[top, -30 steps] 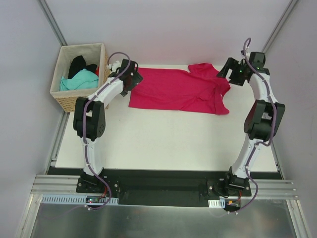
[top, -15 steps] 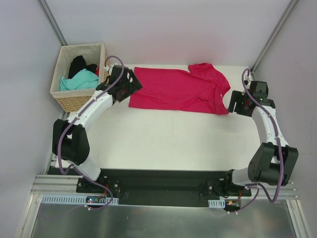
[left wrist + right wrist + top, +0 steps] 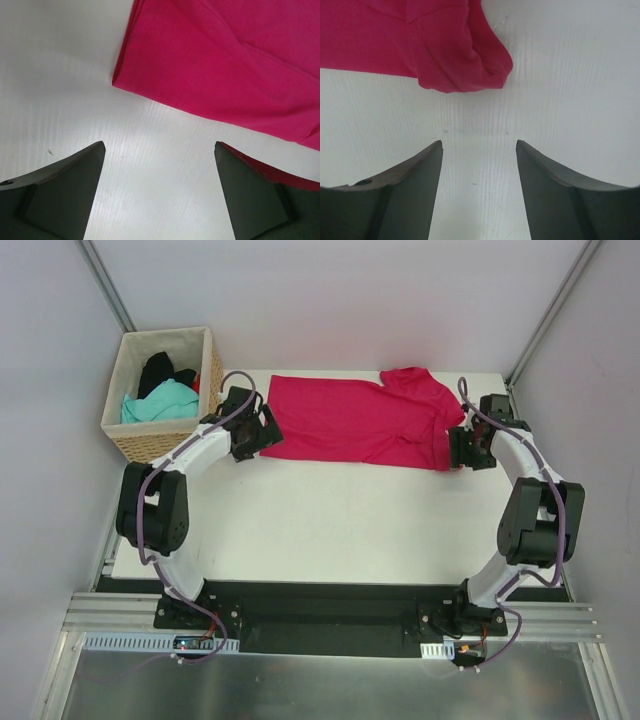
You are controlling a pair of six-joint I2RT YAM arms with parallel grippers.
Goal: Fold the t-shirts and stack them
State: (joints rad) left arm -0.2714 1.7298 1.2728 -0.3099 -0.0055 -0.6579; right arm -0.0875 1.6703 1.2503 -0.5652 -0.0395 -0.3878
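The pink shirt [image 3: 360, 425] lies spread out along the far edge of the bench [image 3: 330, 530], its straight hem end towards the far left corner and its sleeves towards the far right corner. The cloth is mostly flat, with the near sleeve [image 3: 465, 60] bunched into a rounded fold. The left gripper [image 3: 262, 437] sits low at the shirt's near left corner with its fingers spread wide and nothing between them. In the left wrist view the left gripper [image 3: 159, 146] shows bare bench between the fingers and the corner of the shirt [image 3: 225, 70] just ahead. The finger [image 3: 250, 195] on the right of that view is clear of the cloth's edge. The right gripper [image 3: 462, 450] is down near the right edge of the bench, beside the bunched sleeve. Its fingers are also parted and empty, and in the right wrist view the right gripper [image 3: 479, 143] has the sleeve fold just ahead, apart from both tips. A wicker basket [image 3: 140, 445] stands off the far left corner, holding a teal shirt [image 3: 160, 403] and a black shirt [image 3: 158, 368] in a loose heap.
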